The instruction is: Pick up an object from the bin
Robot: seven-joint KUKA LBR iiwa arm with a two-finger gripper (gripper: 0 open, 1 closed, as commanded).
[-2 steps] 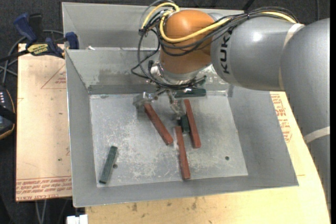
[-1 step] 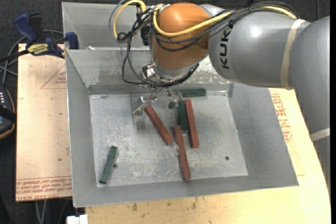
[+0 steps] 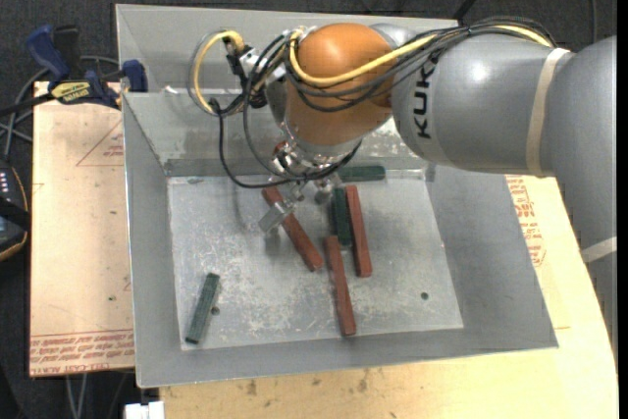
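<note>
My gripper (image 3: 294, 204) hangs under the orange wrist cover, low over the middle of the bin near its back wall. It stands open, and one grey fingertip (image 3: 274, 218) rests just left of a red-brown stick (image 3: 298, 235) that runs diagonally beneath it. Nothing is lifted between the fingers. Right of that stick lie a dark green bar (image 3: 340, 217), a second red-brown stick (image 3: 358, 233) and a third red-brown stick (image 3: 341, 297) pointing toward the front.
Another dark green bar (image 3: 203, 307) lies alone at the front left of the bin floor. A further dark green bar (image 3: 365, 174) rests against the back wall. The arm and its cables cover the bin's back right.
</note>
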